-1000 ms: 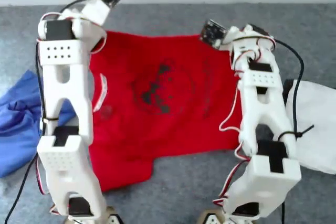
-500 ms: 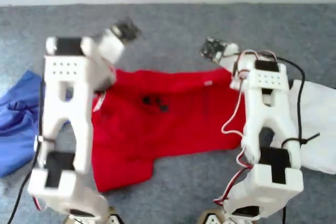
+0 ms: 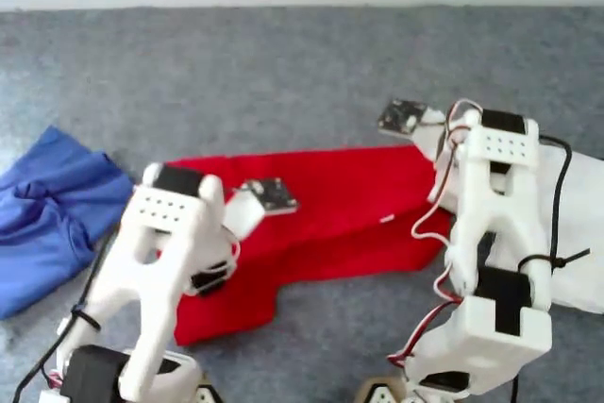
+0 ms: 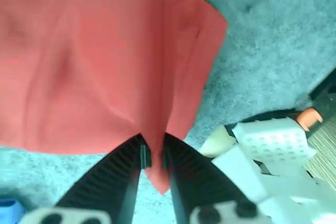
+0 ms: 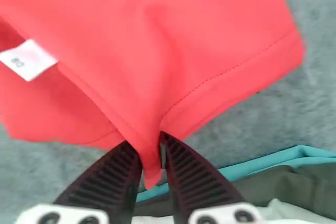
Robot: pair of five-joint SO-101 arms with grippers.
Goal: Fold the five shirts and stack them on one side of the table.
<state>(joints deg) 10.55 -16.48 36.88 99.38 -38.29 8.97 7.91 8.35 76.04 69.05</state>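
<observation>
Over the grey bench [image 3: 283, 73], left end effector [image 4: 153, 153] and right end effector [image 5: 151, 156] each pinch the far edge of the red shirt [image 3: 349, 191], now drawn back across its near half where it lay spread a second ago, so the first fold looks almost laid.

The left arm [image 3: 160, 261] and right arm [image 3: 495, 205] are white plastic shells with black motor blocks and grids of small holes (like dice faces). Thin red and white wires [image 3: 416, 231] loop beside the right one. The jaws are black and ribbed.
</observation>
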